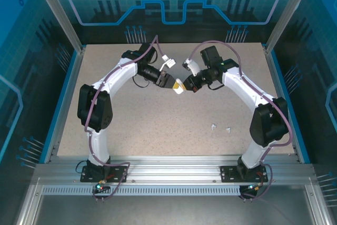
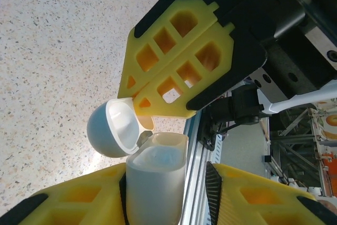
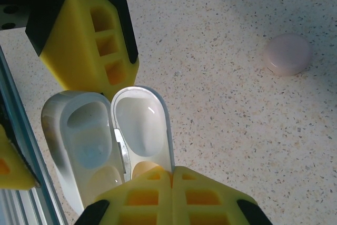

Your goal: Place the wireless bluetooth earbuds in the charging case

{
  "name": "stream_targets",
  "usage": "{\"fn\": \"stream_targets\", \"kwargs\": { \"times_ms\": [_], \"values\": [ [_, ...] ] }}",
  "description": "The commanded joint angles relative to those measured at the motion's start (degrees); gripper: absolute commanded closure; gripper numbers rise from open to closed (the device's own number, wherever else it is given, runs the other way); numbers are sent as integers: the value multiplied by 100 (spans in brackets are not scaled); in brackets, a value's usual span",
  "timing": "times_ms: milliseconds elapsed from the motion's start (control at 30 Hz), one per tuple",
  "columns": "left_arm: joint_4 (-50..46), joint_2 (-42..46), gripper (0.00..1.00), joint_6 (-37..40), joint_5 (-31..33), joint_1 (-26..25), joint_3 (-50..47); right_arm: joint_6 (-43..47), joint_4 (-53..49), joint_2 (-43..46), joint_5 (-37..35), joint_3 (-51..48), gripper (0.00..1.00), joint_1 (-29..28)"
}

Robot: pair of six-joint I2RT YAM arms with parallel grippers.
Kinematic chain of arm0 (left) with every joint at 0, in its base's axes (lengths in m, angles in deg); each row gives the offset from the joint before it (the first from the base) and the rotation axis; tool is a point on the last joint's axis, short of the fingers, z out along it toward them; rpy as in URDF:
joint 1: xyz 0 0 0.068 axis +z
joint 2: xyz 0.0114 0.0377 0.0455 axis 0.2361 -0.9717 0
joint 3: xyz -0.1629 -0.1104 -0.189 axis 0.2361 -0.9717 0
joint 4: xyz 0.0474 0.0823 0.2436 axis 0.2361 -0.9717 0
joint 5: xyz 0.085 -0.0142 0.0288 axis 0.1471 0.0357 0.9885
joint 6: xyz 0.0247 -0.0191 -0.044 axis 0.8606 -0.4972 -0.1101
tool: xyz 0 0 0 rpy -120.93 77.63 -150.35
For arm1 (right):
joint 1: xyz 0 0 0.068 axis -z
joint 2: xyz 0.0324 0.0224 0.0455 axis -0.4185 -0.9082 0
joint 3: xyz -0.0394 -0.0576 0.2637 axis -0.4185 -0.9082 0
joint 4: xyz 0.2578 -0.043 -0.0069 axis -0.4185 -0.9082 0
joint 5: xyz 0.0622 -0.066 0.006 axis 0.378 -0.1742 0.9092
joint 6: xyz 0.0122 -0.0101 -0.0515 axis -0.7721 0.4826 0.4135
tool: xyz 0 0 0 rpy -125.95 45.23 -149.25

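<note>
**Open charging case sits between two robot hands; earbuds lie loose on worktop**

From above, the left hand (image 1: pixel 172 84) and the right hand (image 1: pixel 188 85) meet nose to nose over the middle of the speckled worktop (image 1: pixel 158 125), with the white charging case (image 1: pixel 179 88) between them. Two white earbuds (image 1: pixel 214 127) lie well apart from it, nearer the right arm's base. They are too small to tell which way they point.

In the left wrist view, the case body runs lengthwise between the left hand's fingers, its mouth facing the top of the picture and its lid (image 2: pixel 116 127) swung open to the left. One pad touches the body and a slit shows at the other, so whether the case is gripped cannot be told. The right hand's fingers, pressed together, crowd the mouth, with their tips at the lid's rim.

In the right wrist view, body and lid lie side by side, their long axes running toward the closed right hand. A pale pink rounded object (image 3: pixel 287 54) rests on the worktop, well apart.
</note>
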Motion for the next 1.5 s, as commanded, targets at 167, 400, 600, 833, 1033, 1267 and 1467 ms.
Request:
{"fn": "stream_targets", "kwargs": {
  "times_ms": [167,400,600,833,1033,1267,1467],
  "values": [
    [-276,-195,63,283,-323,-38,140,57,-128,-116,55,290,100,-148],
    [-271,-222,72,312,-323,-41,137,58,-157,-146,18,325,100,-162],
    [-264,-223,85,327,-315,-33,127,8,-139,-142,-22,347,100,-162],
    [136,-2,100,175,-217,15,-153,-739,116,220,-133,320,58,139],
    [1734,852,100,-595,166,81,-1168,-1727,214,1040,-251,24,42,724],
    [4979,2082,100,-1974,938,73,-2896,-3008,-117,1756,-1272,-782,40,841],
    [7510,3129,100,-2604,2608,-50,-4461,-3725,-636,1896,-2160,-1686,40,658]
  ]
}}
